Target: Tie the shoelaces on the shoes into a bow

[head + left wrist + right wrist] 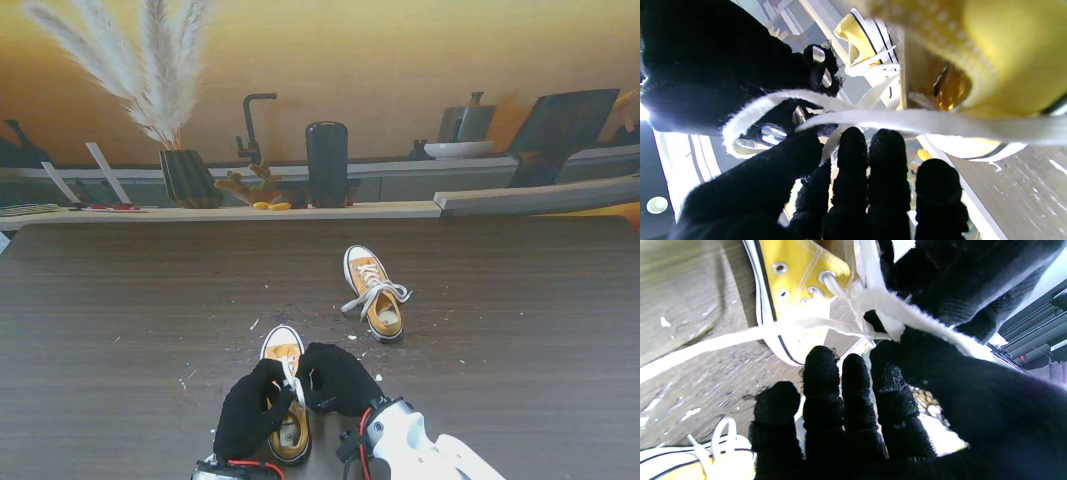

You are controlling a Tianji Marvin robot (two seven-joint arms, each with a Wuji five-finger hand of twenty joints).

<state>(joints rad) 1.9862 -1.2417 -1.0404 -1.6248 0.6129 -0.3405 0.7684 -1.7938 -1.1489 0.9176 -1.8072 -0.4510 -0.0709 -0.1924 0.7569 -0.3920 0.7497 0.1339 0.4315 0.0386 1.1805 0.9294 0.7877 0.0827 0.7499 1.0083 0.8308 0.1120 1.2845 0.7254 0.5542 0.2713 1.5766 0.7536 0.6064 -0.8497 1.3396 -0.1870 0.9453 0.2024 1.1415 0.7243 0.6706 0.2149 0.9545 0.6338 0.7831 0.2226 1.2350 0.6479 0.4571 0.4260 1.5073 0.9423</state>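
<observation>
Two yellow canvas shoes stand on the dark wooden table [120,330]. The near shoe [282,345] lies toe away from me, and both black-gloved hands crowd over its lacing. My left hand [250,410] and right hand [335,378] meet above it, with a white lace [293,380] stretched between them. In the left wrist view the lace [873,116] curves in a loop, and the thumb [800,150] presses it against the fingers [853,156]. In the right wrist view the lace [907,313] runs from the eyelets of the near shoe [800,270] into the pinch of thumb and forefinger. The far shoe [375,295] shows looped laces.
Small white specks [190,378] lie scattered on the table around the shoes. Along the far edge runs a shelf [300,210] with a vase of pampas grass [188,178], a black cylinder [327,163], a tap and a white bowl [458,150].
</observation>
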